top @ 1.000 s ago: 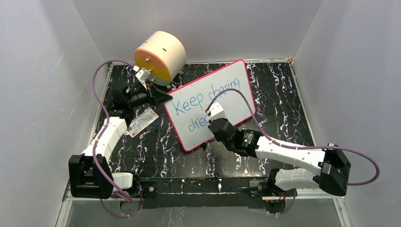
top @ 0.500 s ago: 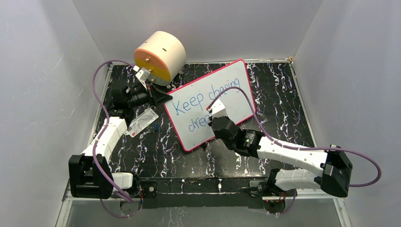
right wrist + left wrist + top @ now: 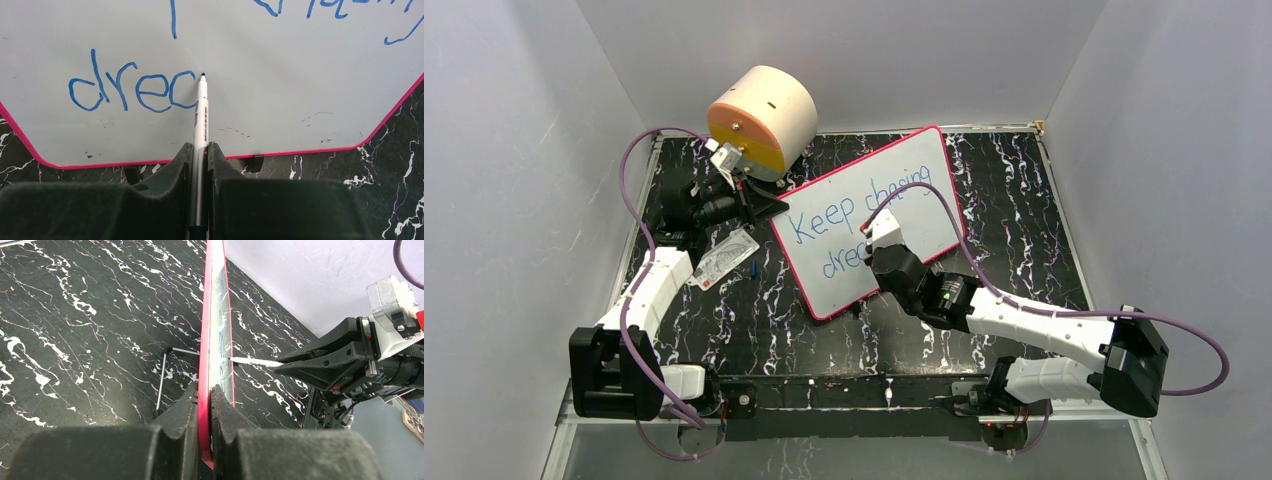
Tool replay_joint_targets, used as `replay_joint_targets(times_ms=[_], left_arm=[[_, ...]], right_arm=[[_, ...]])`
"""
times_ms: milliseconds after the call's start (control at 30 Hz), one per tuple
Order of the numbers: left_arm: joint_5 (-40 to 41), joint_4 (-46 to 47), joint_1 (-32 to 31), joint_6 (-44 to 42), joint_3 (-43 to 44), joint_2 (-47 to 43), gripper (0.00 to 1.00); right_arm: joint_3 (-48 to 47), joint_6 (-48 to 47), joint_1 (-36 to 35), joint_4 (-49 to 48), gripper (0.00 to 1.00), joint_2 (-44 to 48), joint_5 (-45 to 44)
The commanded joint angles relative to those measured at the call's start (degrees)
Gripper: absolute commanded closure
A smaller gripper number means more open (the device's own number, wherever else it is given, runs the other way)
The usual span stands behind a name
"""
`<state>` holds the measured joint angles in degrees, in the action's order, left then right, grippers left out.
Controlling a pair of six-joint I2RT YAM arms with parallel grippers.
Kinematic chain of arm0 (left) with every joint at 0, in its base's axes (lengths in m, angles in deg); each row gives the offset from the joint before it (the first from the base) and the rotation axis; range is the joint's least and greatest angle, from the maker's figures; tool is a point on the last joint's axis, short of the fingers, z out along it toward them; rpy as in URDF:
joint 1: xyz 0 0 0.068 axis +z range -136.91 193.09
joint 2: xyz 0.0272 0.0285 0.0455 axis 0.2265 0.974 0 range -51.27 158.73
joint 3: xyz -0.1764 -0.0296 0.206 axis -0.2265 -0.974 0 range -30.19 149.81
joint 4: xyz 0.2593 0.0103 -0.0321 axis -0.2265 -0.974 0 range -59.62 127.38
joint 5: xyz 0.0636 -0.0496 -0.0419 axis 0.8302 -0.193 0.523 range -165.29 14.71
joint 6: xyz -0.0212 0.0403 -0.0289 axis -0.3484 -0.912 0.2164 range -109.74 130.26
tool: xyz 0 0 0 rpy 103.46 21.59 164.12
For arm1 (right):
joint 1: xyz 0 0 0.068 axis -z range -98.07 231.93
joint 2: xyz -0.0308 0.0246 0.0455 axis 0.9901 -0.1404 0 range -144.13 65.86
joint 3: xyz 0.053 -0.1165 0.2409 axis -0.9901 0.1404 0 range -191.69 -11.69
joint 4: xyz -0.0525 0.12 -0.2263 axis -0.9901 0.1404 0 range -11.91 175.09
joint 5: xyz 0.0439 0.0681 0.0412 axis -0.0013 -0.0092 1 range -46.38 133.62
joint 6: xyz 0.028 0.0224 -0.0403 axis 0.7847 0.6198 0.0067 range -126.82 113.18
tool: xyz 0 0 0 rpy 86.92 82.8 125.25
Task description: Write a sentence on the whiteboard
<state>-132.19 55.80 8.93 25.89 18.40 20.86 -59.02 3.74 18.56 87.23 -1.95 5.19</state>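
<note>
The whiteboard (image 3: 894, 190), white with a pink-red border, stands tilted on the black marbled table. Blue handwriting (image 3: 824, 215) reads "Keep chasing" with "drec" (image 3: 132, 92) below it. My left gripper (image 3: 769, 205) is shut on the board's left edge (image 3: 205, 405). My right gripper (image 3: 869, 245) is shut on a white marker (image 3: 201, 125), jaws tight on its barrel. The marker's blue tip (image 3: 202, 75) touches the board at the top right of the last letter. The right gripper (image 3: 325, 362) and the marker also show in the left wrist view.
A cream and orange cylinder (image 3: 762, 120) stands at the back left. A small white printed card (image 3: 724, 258) and a blue marker cap (image 3: 753, 268) lie left of the board. A thin metal stand leg (image 3: 161, 380) props the board from behind. Grey walls enclose the table.
My right gripper has shifted slightly right and up across the board with the marker. The left arm and the board have not moved.
</note>
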Motion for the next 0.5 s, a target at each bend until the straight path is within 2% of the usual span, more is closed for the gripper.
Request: replay_joint_targets(times_ms=[0, 467], left_arm=[[0.4, -4.2, -1.6, -5.6, -0.9, 1.4, 1.00], [0.4, -4.2, -1.6, -5.6, -0.9, 1.7, 1.00]], right_arm=[[-0.9, 1.6, 0.4, 1.3, 1.00, -0.4, 0.7], [0.7, 3.5, 0.4, 5.3, 1.00, 0.9, 1.2]])
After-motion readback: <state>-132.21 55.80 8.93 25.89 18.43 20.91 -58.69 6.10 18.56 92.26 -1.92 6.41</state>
